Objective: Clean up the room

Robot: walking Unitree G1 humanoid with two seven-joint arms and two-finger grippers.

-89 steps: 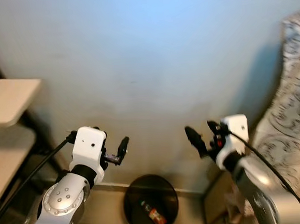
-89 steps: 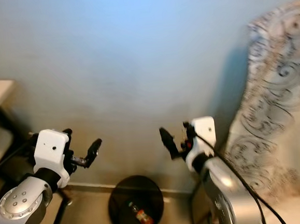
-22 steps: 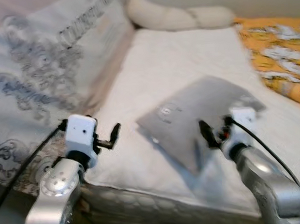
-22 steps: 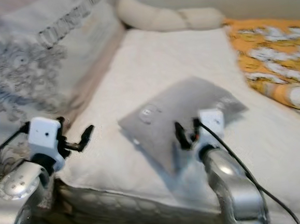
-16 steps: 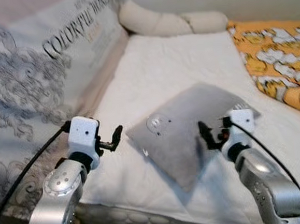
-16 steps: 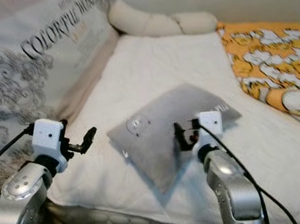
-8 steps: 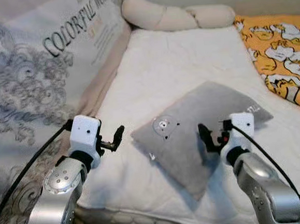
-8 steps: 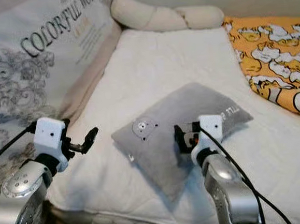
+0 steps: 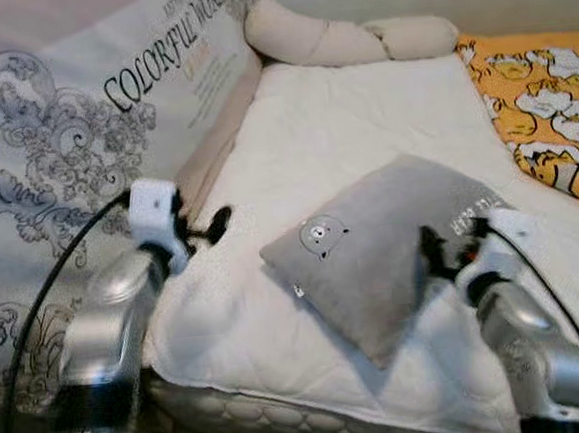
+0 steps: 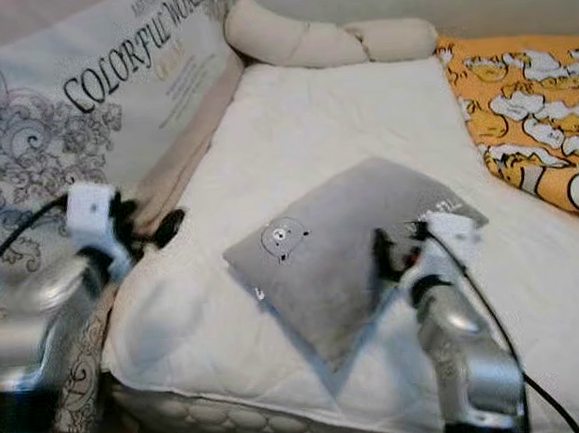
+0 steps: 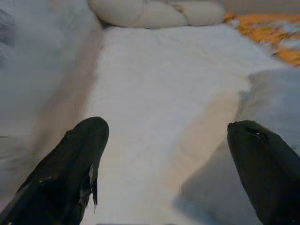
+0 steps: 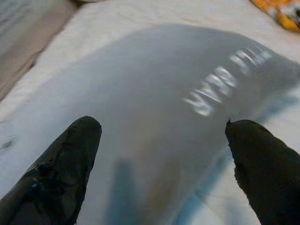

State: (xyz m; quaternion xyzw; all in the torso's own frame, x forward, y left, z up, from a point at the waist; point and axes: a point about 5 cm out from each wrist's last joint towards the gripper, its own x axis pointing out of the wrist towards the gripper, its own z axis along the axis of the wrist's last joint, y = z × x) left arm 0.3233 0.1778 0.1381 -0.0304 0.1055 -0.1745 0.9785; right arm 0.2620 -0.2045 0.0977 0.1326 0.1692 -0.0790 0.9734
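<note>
A grey pillow (image 9: 367,245) with a small bear face and white lettering lies askew on the white mattress (image 9: 342,112). My right gripper (image 9: 434,252) hovers open just over the pillow's right part; in the right wrist view its black fingers (image 12: 65,164) stand wide apart above the grey pillow (image 12: 164,89). My left gripper (image 9: 216,222) is open over the mattress's left edge, left of the pillow and apart from it. In the left wrist view its fingers (image 11: 70,168) frame the white mattress (image 11: 154,84), with the pillow's corner (image 11: 276,93) beside one finger.
A beige twisted bolster (image 9: 356,36) lies along the far end of the bed. An orange patterned blanket (image 9: 545,91) covers the right side. A tall printed cushion reading COLORFUL WORLD (image 9: 73,143) lines the left side. The mattress's front edge (image 9: 285,412) is near my body.
The camera swung from a wall and a black bin to the bed. In the last half second the left arm rose, blurred, and the right gripper shifted right over the pillow.
</note>
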